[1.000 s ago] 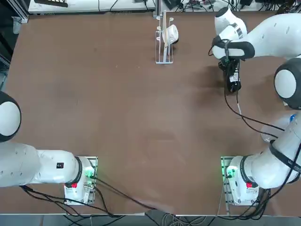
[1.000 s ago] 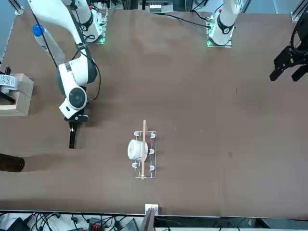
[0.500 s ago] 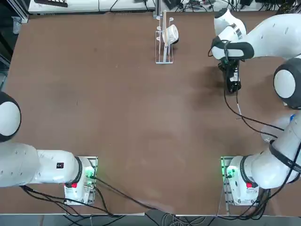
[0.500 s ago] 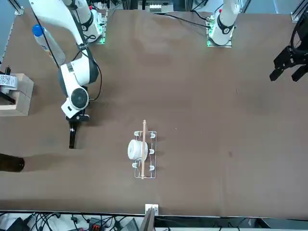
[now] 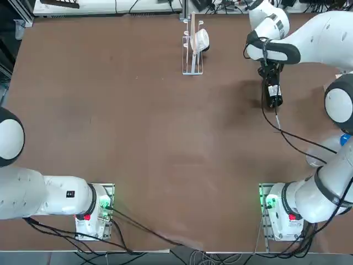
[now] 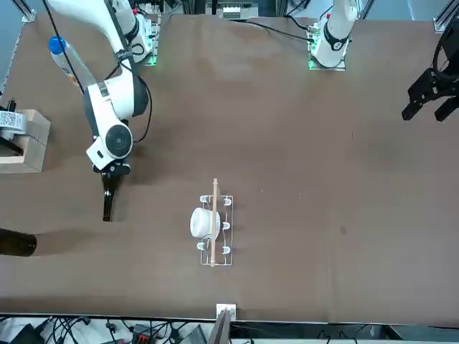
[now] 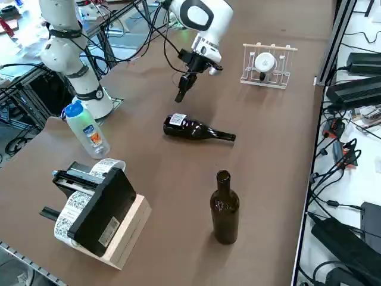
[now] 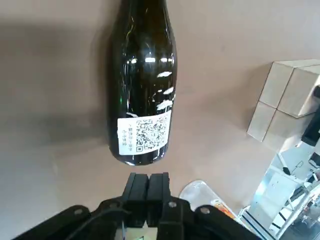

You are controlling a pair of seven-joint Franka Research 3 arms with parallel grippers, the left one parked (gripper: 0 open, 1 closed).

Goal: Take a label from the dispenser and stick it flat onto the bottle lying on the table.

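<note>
Right hand [image 8: 148,177], shut near the bottle [image 8: 144,85], shifted slightly.

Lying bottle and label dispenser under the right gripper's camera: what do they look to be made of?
The lying bottle looks like dark glass, glossy: sharp highlights run along its body. The label dispenser seems to pair a matte black housing, perhaps plastic or painted metal, with a pale base, probably wood from its light, dull blocks.

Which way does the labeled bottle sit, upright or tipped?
Tipped: the dark bottle lies on its side on the table, its neck stretched along the surface.
</note>
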